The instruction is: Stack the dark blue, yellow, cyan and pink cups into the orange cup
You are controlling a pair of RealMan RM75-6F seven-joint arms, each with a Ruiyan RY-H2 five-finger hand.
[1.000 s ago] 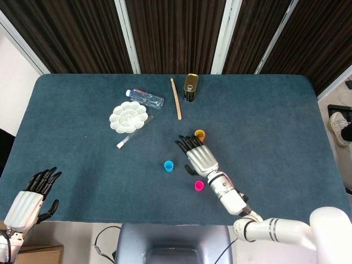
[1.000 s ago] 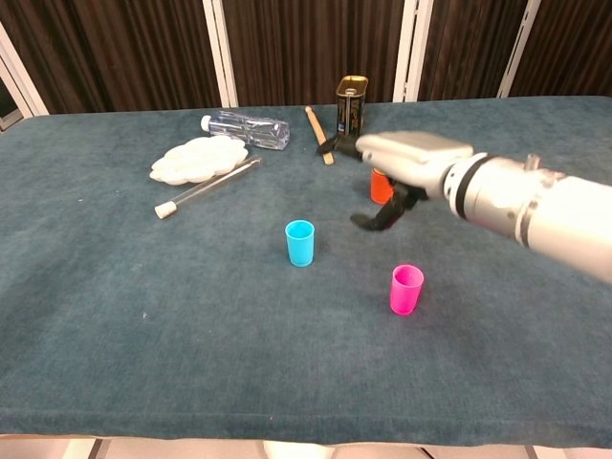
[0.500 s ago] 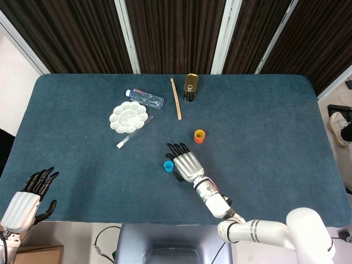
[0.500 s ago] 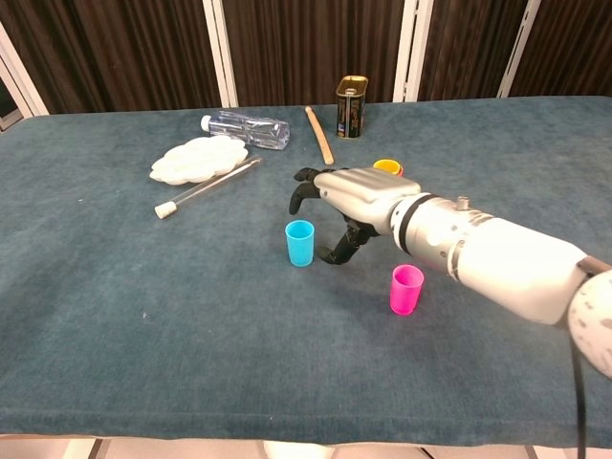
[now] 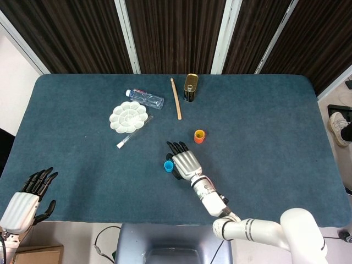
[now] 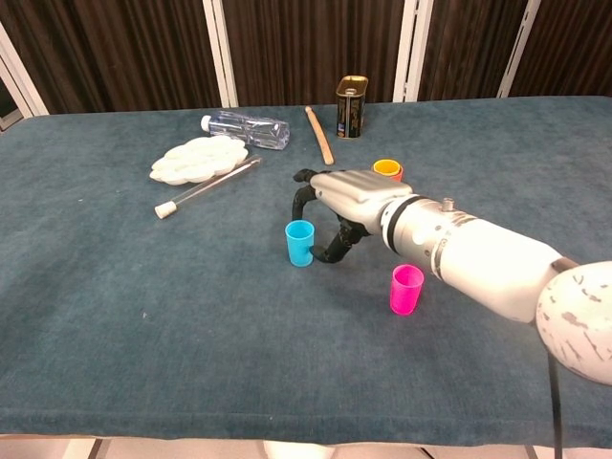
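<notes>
You had the right hand hovering low over the table, fingers apart and curved downward with nothing in them, apparently to close around the cyan cup, which stood upright just beside its fingertips on the robot's left, not yet gripped. The orange cup, with yellow showing inside it, stood just behind that hand, likely kept clear as the stacking target, and the pink cup waited near your forearm. Your left hand rested spread and empty at the near left corner.
</notes>
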